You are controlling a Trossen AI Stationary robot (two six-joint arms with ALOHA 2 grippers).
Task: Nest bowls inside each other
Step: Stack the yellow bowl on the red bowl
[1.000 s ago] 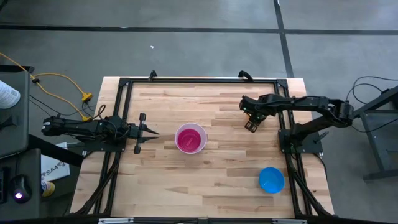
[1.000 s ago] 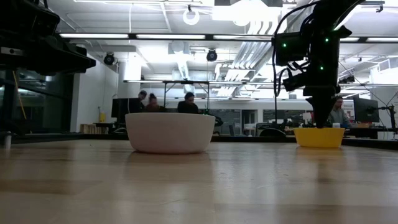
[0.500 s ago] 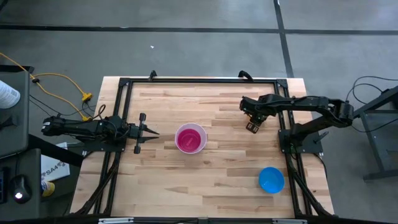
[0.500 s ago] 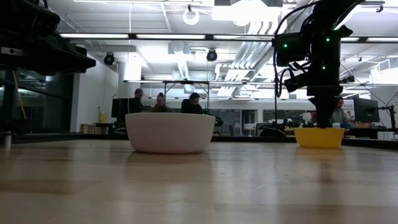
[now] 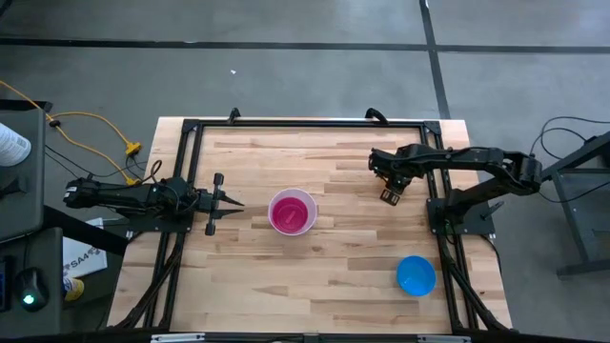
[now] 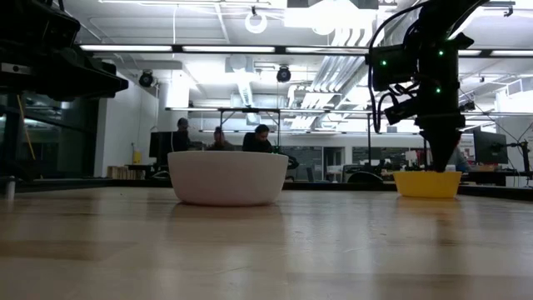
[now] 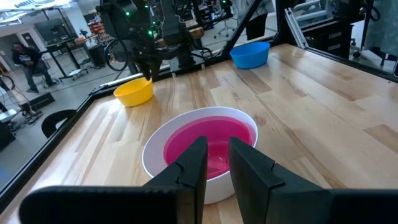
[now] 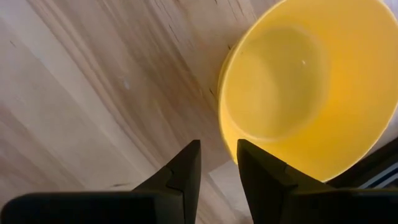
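Note:
A white bowl (image 5: pixel 271 211) stands on its base mid-table with a red-pink bowl (image 5: pixel 292 215) nested inside it. A blue bowl (image 5: pixel 416 275) sits near the front right corner. A yellow bowl (image 6: pixel 427 184) stands at the right, hidden under my right arm in the high view. My right gripper (image 8: pixel 217 146) points down over the yellow bowl's rim, open by a narrow gap. My left gripper (image 7: pixel 216 142) stays level at the left edge, aimed at the white bowl and just short of it. It is also open by a narrow gap and holds nothing. My right gripper comes from above at the yellow bowl's rim (image 8: pixel 225 127), on the side toward the table's middle. The rim lines up with the gap between the fingers. Whether a finger touches the rim, I cannot tell. The bowl stands upright on the table.
A black frame (image 5: pixel 305 124) runs round the tabletop. Bare wood (image 5: pixel 286 286) lies between the bowls and along the front. People sit at desks (image 6: pixel 218 142) in the room beyond the far edge.
My right gripper has rolled a little about its own axis while staying over the yellow bowl. No bowl has moved.

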